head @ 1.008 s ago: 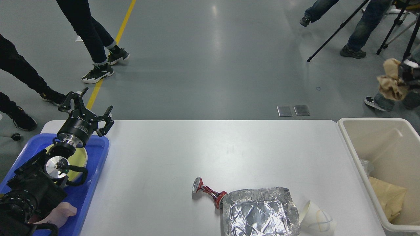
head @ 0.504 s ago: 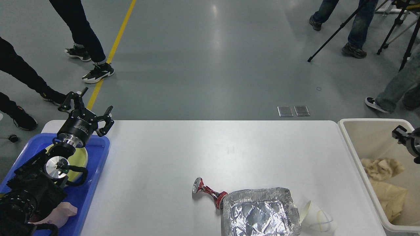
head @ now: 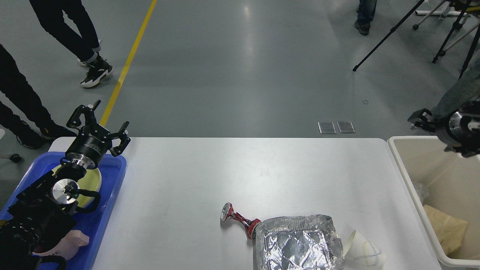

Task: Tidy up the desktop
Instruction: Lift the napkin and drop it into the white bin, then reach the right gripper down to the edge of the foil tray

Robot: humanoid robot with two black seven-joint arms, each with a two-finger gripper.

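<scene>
Nearest, along the front edge of the desktop (head: 240, 176), sits a crumpled foil tray (head: 299, 243) with a crushed red can (head: 238, 219) touching its left corner and a tipped white paper cup (head: 363, 250) just beside its right side. That white desktop fills the middle of the head view, wide and slightly glossy, with most of its surface bare beyond those three things.

At its left end lies a blue tray (head: 107, 195) holding a pale yellow plate (head: 93, 182) and a pinkish sponge-like block (head: 71, 243); my left arm crosses over it, and the left gripper (head: 100, 125) stands above the tray's far corner with its fingers spread wide and nothing between them.

At the right end stands a beige bin (head: 407, 176) with brown paper (head: 448, 227) in its bottom. The right gripper (head: 422, 119) hangs above the bin's far rim, seen dark and end-on, so I cannot tell how its fingers stand.

Farther off is grey polished floor with a yellow line (head: 127, 62), two metal floor plates (head: 335, 127), people's legs on the left, and tripod legs (head: 386, 35) at top right.
</scene>
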